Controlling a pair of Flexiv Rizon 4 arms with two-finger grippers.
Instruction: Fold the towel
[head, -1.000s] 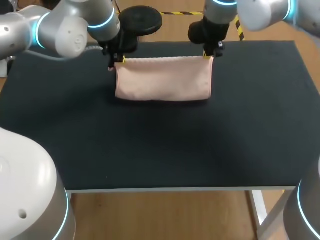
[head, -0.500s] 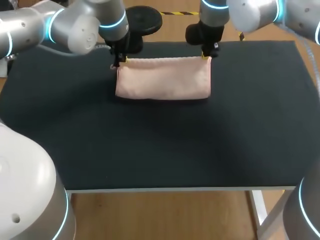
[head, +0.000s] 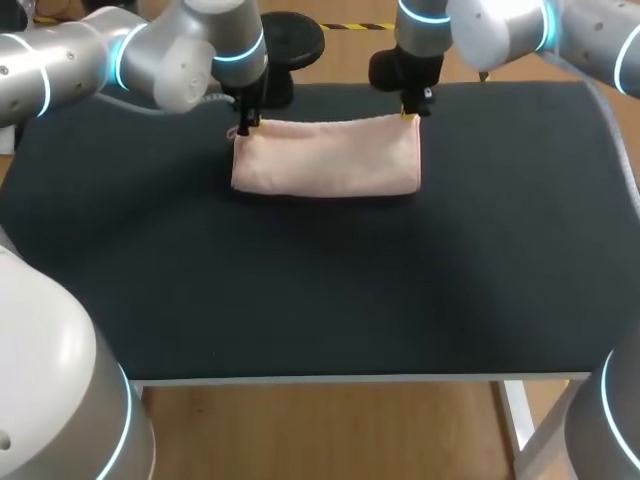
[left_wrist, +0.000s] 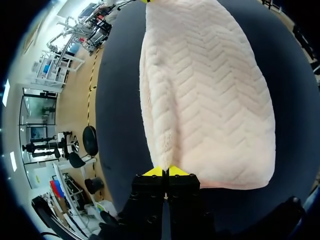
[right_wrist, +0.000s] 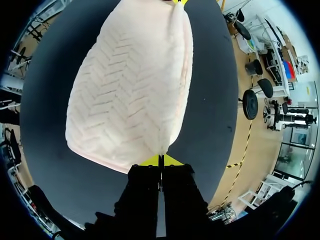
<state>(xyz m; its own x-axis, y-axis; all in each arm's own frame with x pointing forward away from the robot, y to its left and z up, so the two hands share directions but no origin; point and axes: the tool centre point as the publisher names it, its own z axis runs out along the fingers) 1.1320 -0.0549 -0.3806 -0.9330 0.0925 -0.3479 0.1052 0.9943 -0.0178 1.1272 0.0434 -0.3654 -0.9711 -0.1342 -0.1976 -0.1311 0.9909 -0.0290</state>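
A folded pink towel (head: 325, 157) has its far edge held up at the far middle of a black-topped table (head: 300, 290). The left gripper (head: 243, 124) pinches its far left corner. The right gripper (head: 410, 113) pinches its far right corner. Both pairs of yellow fingertips are pressed together on the cloth.

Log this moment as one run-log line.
towel: folded over on table | left gripper: shut on far-left corner | right gripper: shut on far-right corner
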